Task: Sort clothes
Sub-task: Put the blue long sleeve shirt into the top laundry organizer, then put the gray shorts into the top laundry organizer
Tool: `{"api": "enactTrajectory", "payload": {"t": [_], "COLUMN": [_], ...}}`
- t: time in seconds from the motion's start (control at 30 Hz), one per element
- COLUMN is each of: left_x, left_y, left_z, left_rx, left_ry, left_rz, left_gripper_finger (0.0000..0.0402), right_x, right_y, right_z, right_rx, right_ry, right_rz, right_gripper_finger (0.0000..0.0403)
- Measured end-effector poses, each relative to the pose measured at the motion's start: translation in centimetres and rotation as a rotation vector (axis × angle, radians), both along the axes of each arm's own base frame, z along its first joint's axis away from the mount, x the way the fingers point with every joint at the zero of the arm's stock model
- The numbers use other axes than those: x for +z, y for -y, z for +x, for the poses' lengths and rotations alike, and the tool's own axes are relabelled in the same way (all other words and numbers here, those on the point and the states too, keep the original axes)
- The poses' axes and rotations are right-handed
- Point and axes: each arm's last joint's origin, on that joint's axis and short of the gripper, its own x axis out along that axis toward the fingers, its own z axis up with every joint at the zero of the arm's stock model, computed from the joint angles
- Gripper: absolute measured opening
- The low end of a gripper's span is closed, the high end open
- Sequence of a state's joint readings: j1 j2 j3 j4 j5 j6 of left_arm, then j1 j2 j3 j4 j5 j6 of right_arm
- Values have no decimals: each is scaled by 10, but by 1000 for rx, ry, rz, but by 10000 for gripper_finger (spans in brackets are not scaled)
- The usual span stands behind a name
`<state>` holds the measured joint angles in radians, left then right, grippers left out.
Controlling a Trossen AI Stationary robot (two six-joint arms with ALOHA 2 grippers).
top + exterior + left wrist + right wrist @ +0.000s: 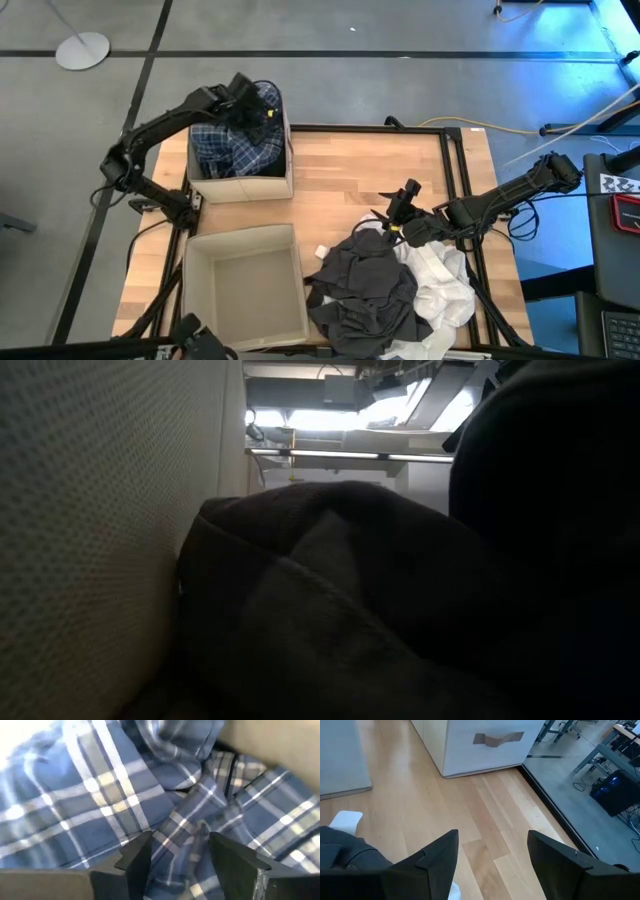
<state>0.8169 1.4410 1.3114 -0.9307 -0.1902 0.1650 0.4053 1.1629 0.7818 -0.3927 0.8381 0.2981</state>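
Dropping plaid shirt (pixel 235 145) into far box (pixel 285 185) | left gripper (pixel 172 857) open | right gripper (pixel 492 852) open by pile, grabs next

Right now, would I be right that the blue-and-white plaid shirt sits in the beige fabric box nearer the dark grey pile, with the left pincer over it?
Not quite: the high view shows the blue-and-white plaid shirt in the farther beige fabric box; the left pincer is over it.
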Motion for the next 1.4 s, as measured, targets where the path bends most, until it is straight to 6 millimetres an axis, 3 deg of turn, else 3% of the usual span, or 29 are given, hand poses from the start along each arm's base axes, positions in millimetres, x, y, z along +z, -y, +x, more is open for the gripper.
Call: {"api": "enactTrajectory", "payload": {"t": [0.17,0.27,0.37,0.47,0.57,0.77,0.93,1.0,1.1,1.2,1.4], "left_x": [46,77,92,90,74,19,-34,-45,-47,-35,31], "left_y": [12,30,51,68,80,87,84,84,83,81,88], "left_z": [-6,-18,-29,-36,-35,-24,-18,-17,-15,-14,-18], "left_rx": [-2,35,72,75,56,27,33,27,17,-1,-34], "left_ry": [62,106,110,111,124,111,-26,-45,-54,-57,120], "left_rz": [61,55,4,-27,-62,-120,-228,-263,-271,-234,-80], "left_gripper_finger": [186,186,186,186,186,186,186,186,186,186,186], "right_x": [0,0,0,0,0,0,0,0,0,0,0], "right_y": [0,0,0,0,0,0,0,0,0,0,0], "right_z": [0,0,0,0,0,0,0,0,0,0,0], "right_rx": [0,0,0,0,-1,-1,-1,-6,-8,-8,-3], "right_ry": [-1,-1,-1,-2,-3,-2,0,6,9,9,7], "right_rz": [0,0,0,-3,-10,-10,-8,-1,3,3,7], "right_gripper_finger": [241,241,241,241,241,241,241,241,241,241,241]}}
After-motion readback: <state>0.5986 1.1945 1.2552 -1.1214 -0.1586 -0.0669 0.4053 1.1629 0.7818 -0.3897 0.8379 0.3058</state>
